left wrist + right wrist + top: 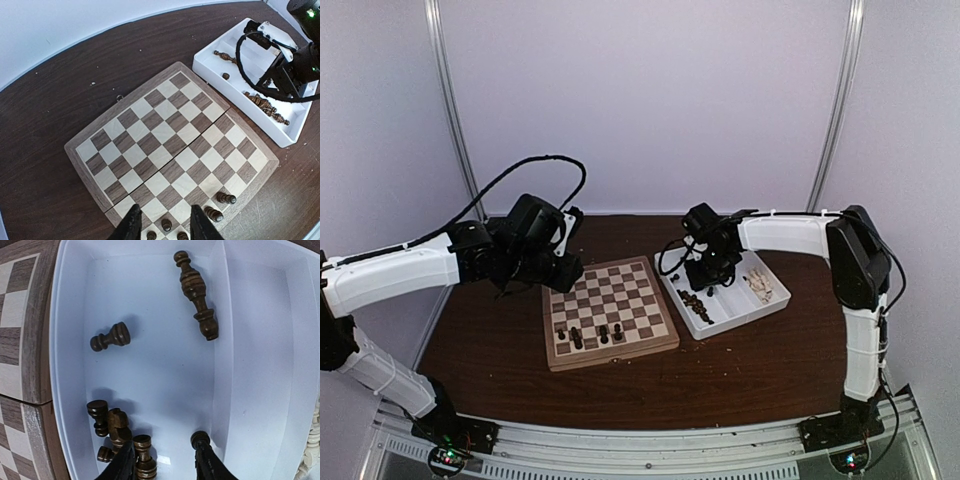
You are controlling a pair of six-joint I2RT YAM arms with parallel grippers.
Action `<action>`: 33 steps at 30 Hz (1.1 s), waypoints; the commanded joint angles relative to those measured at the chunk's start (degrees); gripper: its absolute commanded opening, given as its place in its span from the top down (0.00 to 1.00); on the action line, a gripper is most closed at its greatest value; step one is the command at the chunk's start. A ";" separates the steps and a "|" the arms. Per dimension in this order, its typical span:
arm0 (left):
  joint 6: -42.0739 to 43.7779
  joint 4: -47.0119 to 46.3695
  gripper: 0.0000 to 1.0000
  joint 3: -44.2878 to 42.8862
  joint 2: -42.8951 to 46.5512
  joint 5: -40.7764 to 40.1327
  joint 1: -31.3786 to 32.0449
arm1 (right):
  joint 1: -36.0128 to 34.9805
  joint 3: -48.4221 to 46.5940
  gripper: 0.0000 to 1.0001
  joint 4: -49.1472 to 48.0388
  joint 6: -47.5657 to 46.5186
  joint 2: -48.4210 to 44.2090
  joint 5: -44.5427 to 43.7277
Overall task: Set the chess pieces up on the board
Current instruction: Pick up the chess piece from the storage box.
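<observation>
Your right claw [165, 467] is spread low over the chess pieces [117, 437] heaped in the white tray [250, 365], probably lining up a grab, while your left claw [166, 225] hangs spread above the near row of the board [165, 140], where a few already stand.

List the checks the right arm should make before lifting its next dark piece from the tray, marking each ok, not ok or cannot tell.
1. The right hand is open: ok, fingers spread above the white tray.
2. Dark pieces to pick: ok, a bunch near the fingers, a lone pawn and a tall piece lying flat.
3. One piece singled out between the fingers: not ok, several crowd together there.
4. Free squares on the board: ok, only a few standing pieces along one edge.
5. The left hand is open, holding nothing: ok.
6. Height of the right hand above the pieces: cannot tell.
</observation>
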State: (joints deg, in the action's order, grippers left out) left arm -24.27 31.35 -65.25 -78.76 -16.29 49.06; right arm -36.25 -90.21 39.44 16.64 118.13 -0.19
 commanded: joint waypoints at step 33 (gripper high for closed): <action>0.63 -2.44 0.65 -0.05 -0.39 1.86 -0.45 | 1.80 1.72 0.76 4.00 -2.42 -1.46 -4.64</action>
State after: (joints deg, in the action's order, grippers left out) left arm -24.27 31.29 -65.23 -79.09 -14.98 49.06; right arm -34.94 -89.27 43.05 13.80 120.18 -2.96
